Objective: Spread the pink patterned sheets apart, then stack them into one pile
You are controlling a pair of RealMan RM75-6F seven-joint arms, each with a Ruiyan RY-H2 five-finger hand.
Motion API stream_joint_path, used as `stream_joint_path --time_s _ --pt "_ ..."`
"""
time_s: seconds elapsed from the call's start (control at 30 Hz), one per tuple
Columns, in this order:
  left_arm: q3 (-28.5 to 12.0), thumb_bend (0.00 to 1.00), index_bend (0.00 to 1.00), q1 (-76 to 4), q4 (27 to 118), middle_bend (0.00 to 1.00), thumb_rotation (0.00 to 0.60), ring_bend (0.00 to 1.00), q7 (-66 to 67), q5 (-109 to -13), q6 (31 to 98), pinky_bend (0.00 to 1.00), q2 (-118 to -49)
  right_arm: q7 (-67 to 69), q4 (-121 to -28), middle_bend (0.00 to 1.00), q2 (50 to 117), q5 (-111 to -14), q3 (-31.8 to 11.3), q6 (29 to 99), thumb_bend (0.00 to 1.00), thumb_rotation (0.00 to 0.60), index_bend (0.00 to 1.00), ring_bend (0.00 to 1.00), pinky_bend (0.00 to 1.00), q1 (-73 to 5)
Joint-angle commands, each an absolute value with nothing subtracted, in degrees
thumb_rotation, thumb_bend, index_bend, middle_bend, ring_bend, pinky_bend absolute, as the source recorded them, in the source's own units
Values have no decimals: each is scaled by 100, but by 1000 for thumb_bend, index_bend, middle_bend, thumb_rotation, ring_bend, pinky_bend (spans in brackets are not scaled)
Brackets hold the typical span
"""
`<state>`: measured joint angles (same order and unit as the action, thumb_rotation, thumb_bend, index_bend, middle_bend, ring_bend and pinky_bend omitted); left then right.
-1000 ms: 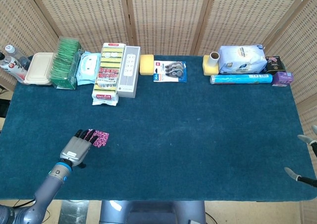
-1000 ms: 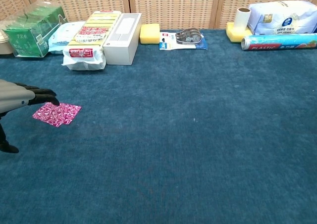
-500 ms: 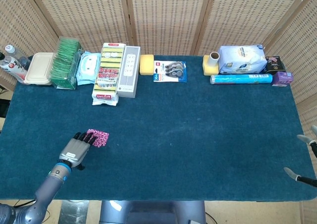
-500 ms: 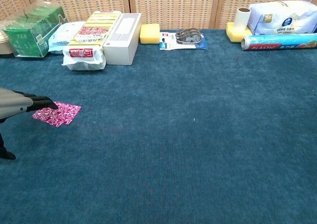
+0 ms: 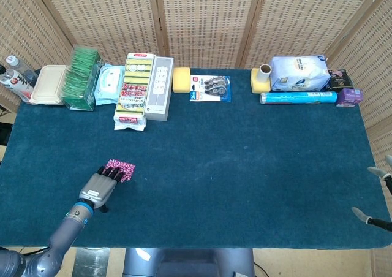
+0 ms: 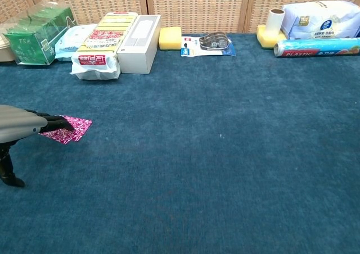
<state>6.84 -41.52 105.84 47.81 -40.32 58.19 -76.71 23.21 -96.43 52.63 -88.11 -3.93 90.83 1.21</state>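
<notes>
The pink patterned sheets (image 5: 123,165) lie as one small pile on the blue cloth at the near left, also in the chest view (image 6: 77,127). My left hand (image 5: 100,188) reaches in from the near left edge, its dark fingertips (image 6: 59,121) resting flat on the pile's left part and hiding it. The hand holds nothing. At the right edge of the head view, only two spread fingers of my right hand (image 5: 373,219) show, with nothing between them.
Along the far edge stand a green tea box (image 5: 82,78), a wipes pack (image 5: 109,84), a sponge pack (image 5: 133,90), a white power strip box (image 5: 158,87), a yellow sponge (image 5: 181,79), tape packs (image 5: 210,87) and a blue wrap roll (image 5: 298,97).
My left hand has moved down and to the right, so its fingertips now lie further over the pink pile. The right hand has not moved.
</notes>
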Motion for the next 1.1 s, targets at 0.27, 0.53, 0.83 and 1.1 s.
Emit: stream_joint_path --time_s 0.27,0.53,0.83,1.1 --pt "686 26 0 -4291 10764 0 600 0 4766 -3986 5794 49 -7746 2336 -9648 1 5255 -8808 -397 9091 0 600 202 0 0 122" --pt "695 26 0 -4407 10952 0 600 0 4763 -3989 5753 49 -7799 2352 -9649 0 5243 -8812 -387 9087 0 600 203 0 0 126" --pt "708 25 0 -4393 11142 0 600 0 4541 -4047 5943 49 -7502 2332 -9646 0 5259 -8845 -374 9080 0 600 203 0 0 116" --pt "739 26 0 -4370 10759 0 600 0 4198 -3855 5660 49 -7421 2293 -9678 1 5261 -8844 -369 9077 0 600 203 0 0 114"
